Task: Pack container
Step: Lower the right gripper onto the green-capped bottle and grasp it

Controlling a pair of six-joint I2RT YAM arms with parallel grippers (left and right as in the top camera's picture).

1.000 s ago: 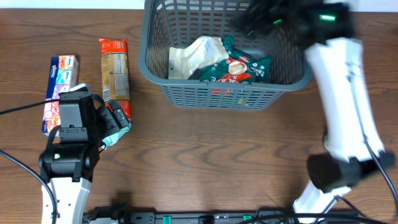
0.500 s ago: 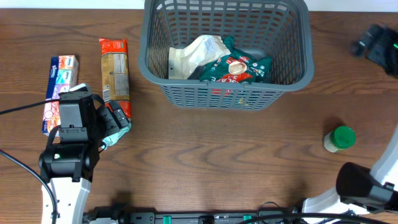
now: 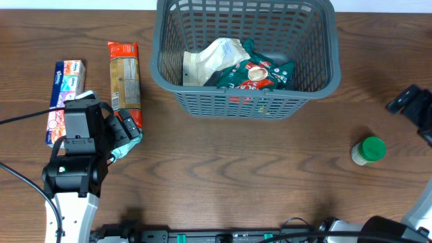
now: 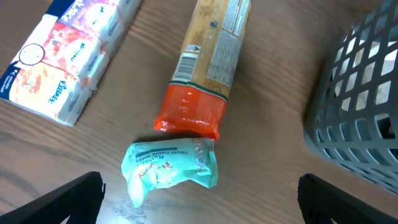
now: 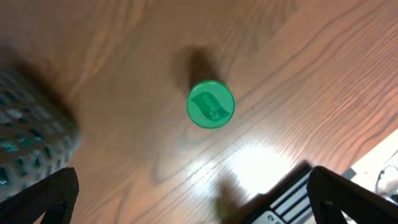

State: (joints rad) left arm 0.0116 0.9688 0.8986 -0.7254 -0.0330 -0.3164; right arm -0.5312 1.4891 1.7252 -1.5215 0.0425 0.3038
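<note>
I log the grey basket [image 3: 243, 104] at the far middle of the table [image 3: 223, 169], with snack bags [image 3: 253, 71] inside it. My left gripper [image 4: 199, 183] hangs spread wide and empty above a teal packet [image 4: 171, 171], near a long cracker pack [image 4: 211, 56] and tissues [image 4: 62, 62]. My right gripper [image 5: 193, 186] is likewise spread and empty over a green-lidded jar [image 5: 211, 104] that stands upright to the right of the basket.
</note>
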